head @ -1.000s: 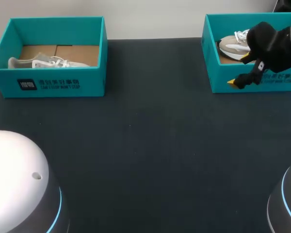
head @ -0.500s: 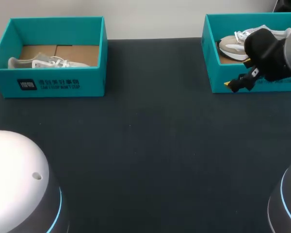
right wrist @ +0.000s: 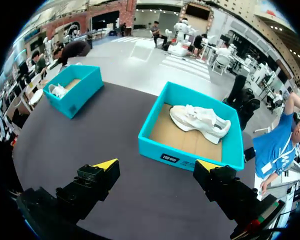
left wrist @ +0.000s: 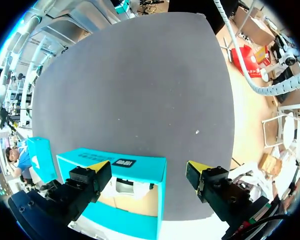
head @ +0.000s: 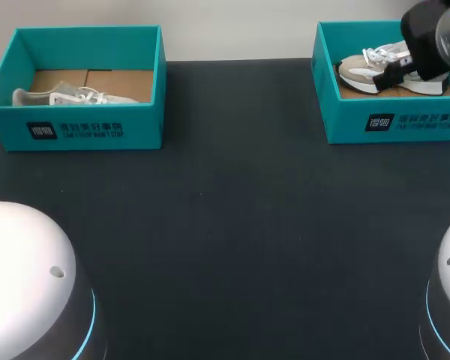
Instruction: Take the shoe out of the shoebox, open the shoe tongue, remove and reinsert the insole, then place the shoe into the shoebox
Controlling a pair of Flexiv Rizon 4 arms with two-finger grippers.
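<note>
Over far-right open teal cardboard shoebox (right wrist: 162, 146): holding right gripper (right wrist: 157, 165) high, yellow-tipped fingers spread wide, gripping nothing. Beige-and-white laced sneaker (right wrist: 200, 120) down inside on brown cardboard floor, toward back wall, not yet lifted. Spread presumably to drop around shoe from above. Holding left gripper (left wrist: 146, 167) off to the side of second teal shoebox (left wrist: 115, 220), with white sneaker (left wrist: 126, 186) inside, fingers likewise parted and empty. Probably parked there, ready to steady shoe for tongue and insole work.
</note>
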